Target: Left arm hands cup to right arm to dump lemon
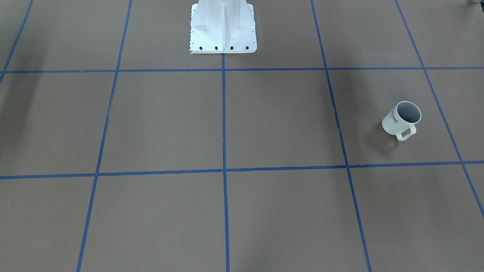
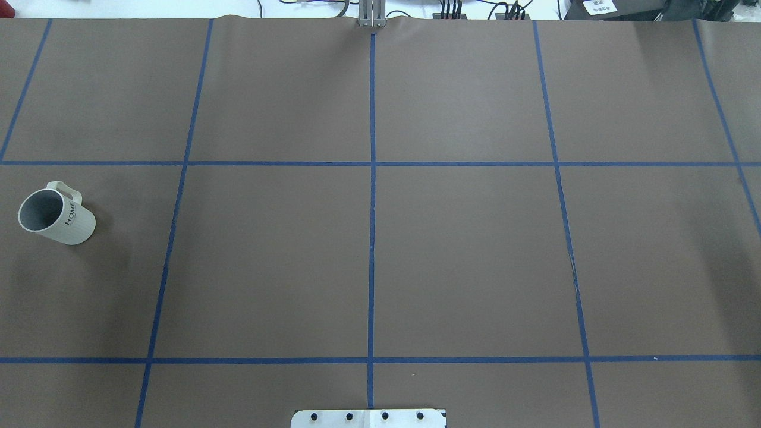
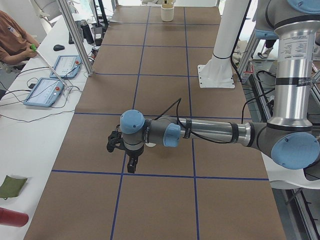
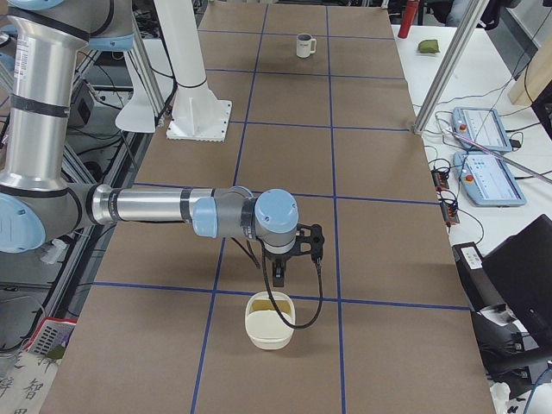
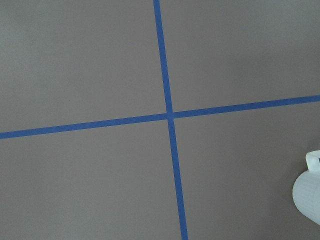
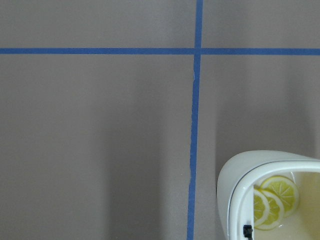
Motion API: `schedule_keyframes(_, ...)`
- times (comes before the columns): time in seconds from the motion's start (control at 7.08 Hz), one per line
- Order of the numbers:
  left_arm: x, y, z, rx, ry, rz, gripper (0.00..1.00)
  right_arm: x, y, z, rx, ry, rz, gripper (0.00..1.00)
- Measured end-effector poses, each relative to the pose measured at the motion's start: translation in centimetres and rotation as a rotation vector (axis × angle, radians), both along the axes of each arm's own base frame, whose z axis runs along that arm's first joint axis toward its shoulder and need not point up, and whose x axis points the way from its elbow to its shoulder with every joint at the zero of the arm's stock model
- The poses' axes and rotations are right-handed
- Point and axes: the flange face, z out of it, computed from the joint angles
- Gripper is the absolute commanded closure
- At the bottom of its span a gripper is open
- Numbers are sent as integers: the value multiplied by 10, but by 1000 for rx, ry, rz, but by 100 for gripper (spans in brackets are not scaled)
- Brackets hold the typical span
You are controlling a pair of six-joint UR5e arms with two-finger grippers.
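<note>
the cup (image 2: pixel 56 213) stands upright on the table's (image 2: pixel 464 249) left end. only the side views show the left gripper (image 3: pixel 131 166) and right gripper (image 4: pixel 278 276); whether their fingers are apart i cannot tell. the right wrist view alone shows lemon slices (image 6: pixel 280 192) in a bowl (image 6: pixel 225 180).

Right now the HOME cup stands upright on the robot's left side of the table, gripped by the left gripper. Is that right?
Not gripped. The cup stands upright on the robot's left side of the table, but free of the left gripper: the overhead exterior view shows it alone, with nothing touching it.
</note>
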Motion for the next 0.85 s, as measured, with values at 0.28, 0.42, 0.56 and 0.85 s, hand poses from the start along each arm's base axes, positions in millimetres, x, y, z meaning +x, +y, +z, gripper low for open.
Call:
schedule_keyframes(0.28,-2,1,2,0,-20,-3,0,2,1,8,-8,37,-2,0)
schedule_keyframes(0.42,-2,2,4,-3,-29,-4,0,4,1,13,-15,59,-2,0)
schedule_keyframes(0.56,-2,4,6,-6,-33,-4,0,5,1,18,-20,69,-3,0)
schedule_keyframes(0.85,-3,4,8,-10,-35,-4,0,5,-1,17,-18,75,-2,0)
